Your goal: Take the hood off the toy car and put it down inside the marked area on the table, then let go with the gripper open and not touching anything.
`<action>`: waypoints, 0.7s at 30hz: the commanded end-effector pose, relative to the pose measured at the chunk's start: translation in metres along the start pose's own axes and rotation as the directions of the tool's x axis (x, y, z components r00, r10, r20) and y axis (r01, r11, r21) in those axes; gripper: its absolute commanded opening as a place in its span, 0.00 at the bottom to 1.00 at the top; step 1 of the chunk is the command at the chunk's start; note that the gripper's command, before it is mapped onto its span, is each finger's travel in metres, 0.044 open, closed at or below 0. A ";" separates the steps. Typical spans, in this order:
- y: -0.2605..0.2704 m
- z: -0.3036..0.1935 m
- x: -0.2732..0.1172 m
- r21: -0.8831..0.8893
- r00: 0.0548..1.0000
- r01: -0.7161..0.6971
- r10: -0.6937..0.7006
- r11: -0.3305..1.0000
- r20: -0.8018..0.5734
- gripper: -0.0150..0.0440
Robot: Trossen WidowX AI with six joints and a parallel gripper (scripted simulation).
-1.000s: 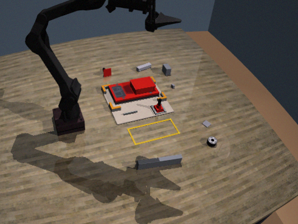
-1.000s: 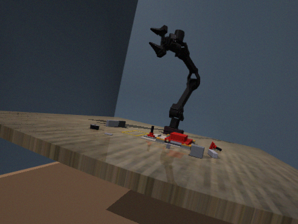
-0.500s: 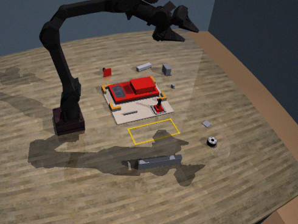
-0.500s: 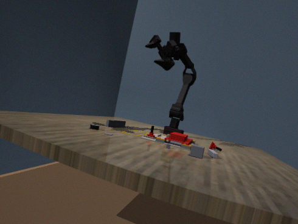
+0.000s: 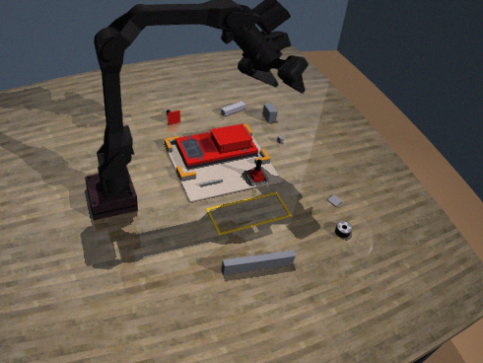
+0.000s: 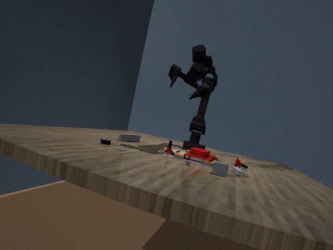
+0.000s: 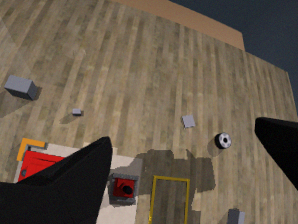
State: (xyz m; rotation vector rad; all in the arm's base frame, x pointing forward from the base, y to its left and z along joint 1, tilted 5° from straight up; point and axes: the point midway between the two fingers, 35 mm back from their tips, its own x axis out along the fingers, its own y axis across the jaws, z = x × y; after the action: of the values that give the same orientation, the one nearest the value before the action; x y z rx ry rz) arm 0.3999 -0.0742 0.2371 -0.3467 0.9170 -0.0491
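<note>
You have nearly everything still ahead of you: the hood [image 5: 232, 137] sits in place on the toy car [image 5: 217, 144], which rests on its pale base plate in the middle of the surface [image 5: 394, 276]. Your gripper [image 5: 281, 74] hangs high above and beyond the car, well apart from it, with its jaws spread wide and nothing between them. You have yet to come down, grasp the hood, lift it off, set it inside the yellow-outlined marked area [image 5: 248, 213] just beside the plate, and release it clear.
</note>
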 end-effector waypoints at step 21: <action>0.170 -0.074 0.058 0.406 0.755 -0.174 0.386 0.897 -0.530 1.00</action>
State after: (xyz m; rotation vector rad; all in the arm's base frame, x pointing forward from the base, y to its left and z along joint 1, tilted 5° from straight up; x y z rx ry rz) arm 0.3591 0.0541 0.1005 0.1316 1.5457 -0.0176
